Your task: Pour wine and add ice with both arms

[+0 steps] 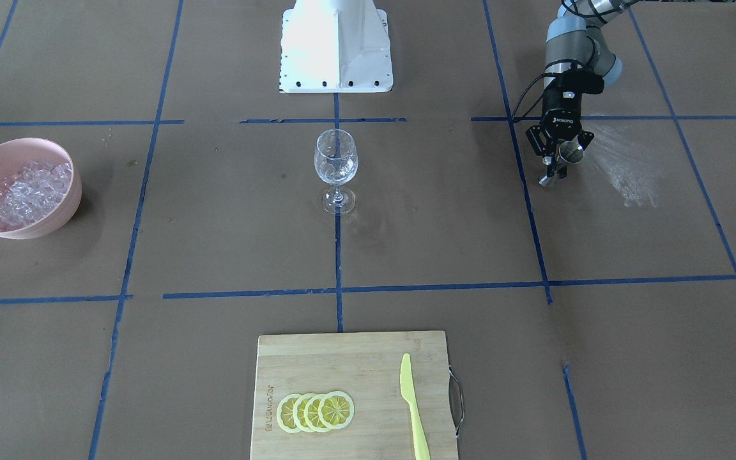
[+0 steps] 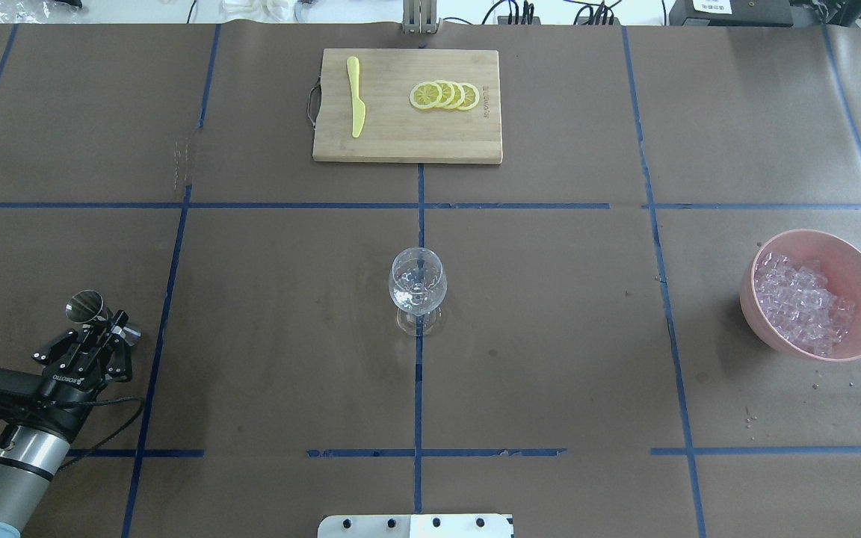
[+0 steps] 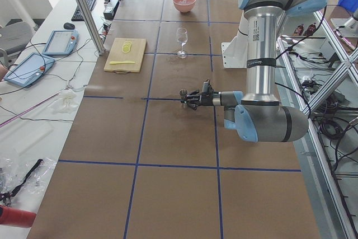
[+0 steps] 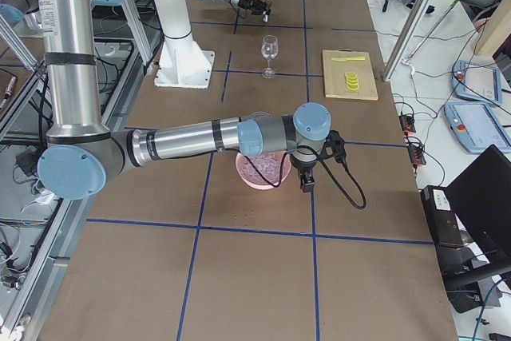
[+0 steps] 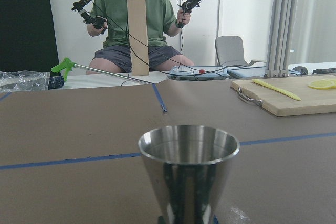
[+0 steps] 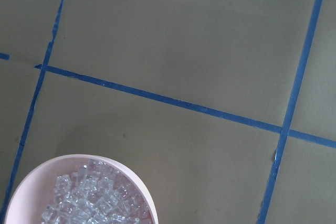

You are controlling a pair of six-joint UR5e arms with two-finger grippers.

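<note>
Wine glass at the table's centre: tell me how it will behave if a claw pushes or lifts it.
The wine glass would probably tip if pushed high: a wide bowl on a thin stem over a small foot. Clear thin glass looks fragile and likely slick, so a gentle grip seems wise. Tipped over, its round bowl could roll.

The brown counter carries a blue tape grid. A pink bowl holds clear whitish ice. The knife is yellow.

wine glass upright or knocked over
Upright: the wine glass stands on its foot on the table, bowl above stem, in both the front-facing and overhead views.
</note>
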